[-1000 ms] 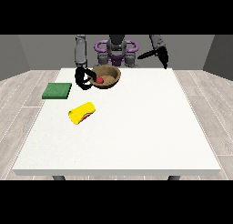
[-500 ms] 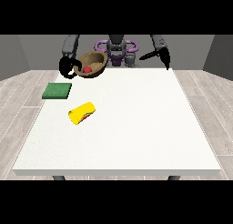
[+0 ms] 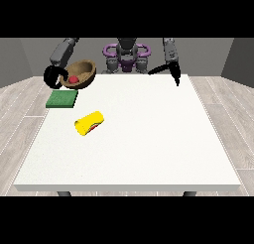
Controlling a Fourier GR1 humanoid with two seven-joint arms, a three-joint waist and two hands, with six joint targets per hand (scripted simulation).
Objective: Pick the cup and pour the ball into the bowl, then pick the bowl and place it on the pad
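Above the far left corner of the desk, the hand at the view's left has its fingers curled round the rim of the brown bowl, held tilted in the air just to the right of the green pad (red ball sits inside). Yellow cup lies on its side on the desk, nearer the camera than the pad. Hand at the view's right hangs over the far edge holding nothing, fingers straight and pointing down.
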